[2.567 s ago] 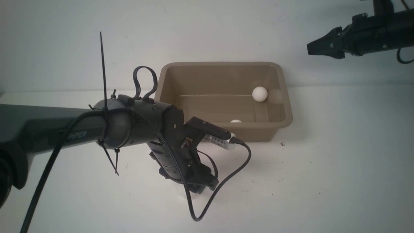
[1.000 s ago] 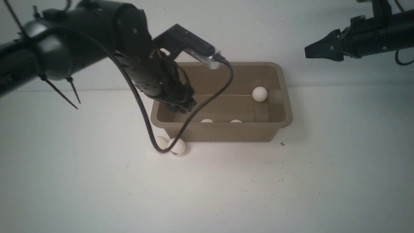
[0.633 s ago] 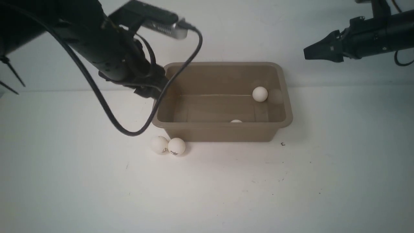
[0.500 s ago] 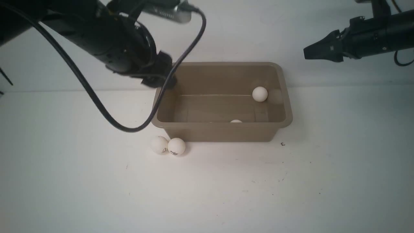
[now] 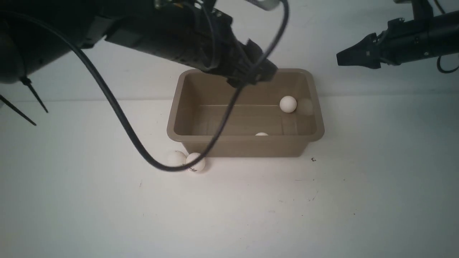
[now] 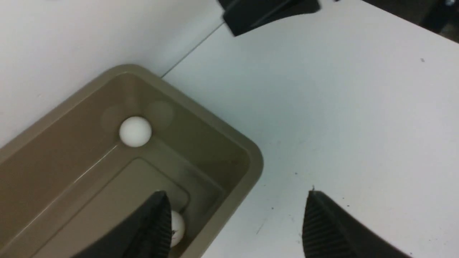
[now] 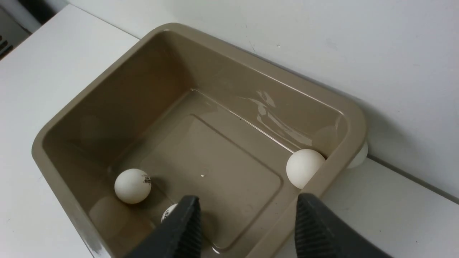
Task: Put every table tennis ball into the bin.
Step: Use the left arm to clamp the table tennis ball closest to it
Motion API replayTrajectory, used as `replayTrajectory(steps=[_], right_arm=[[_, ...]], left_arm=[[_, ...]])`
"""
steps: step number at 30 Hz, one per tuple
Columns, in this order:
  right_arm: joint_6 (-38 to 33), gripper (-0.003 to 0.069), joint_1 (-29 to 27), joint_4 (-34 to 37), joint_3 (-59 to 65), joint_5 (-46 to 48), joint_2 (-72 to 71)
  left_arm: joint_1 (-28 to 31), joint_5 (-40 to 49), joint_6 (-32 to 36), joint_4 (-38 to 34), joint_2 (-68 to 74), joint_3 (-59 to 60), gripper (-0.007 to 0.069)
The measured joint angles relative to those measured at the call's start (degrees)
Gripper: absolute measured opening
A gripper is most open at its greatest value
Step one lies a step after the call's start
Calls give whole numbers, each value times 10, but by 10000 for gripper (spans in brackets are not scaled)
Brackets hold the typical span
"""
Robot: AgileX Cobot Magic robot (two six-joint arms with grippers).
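The taupe bin (image 5: 251, 147) stands against the back wall. In the right wrist view it holds three table tennis balls: one in the far corner (image 7: 304, 167), one with a logo (image 7: 132, 186), and one half hidden by a finger (image 7: 168, 213). Two more balls (image 5: 195, 163) (image 5: 175, 157) touch each other on the table by the bin's front left corner. Another ball (image 7: 360, 156) peeks out behind the bin, at the wall. My left gripper (image 5: 263, 73) (image 6: 236, 193) hangs open and empty above the bin's back rim. My right gripper (image 5: 342, 59) (image 7: 247, 197) hovers open, high to the bin's right.
The left arm's black cable (image 5: 118, 107) loops down in front of the bin to the two balls on the table. A white wall (image 5: 322, 36) rises straight behind the bin. A small dark speck (image 5: 313, 159) lies right of the bin.
The left arm rose from the bin's left end, swung left, then crossed right over the back rim. A ball seen at the front wall rolled out of the front view. The right arm held still.
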Motion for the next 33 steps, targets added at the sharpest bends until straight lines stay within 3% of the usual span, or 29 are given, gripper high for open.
replayTrajectory(steps=[7,14,21,33], right_arm=[[0,332,0,0,0,-3,0],[0,332,0,-1,0,-7,0],[0,332,0,-1,0,-10,0],[-2,332,0,0,0,-15,0]], left_arm=[[-28,46,20,11,2,0,364],[-4,110,-93,160,3,0,309],[17,184,-142,254,3,0,309],[39,227,-165,280,-99,0,300]])
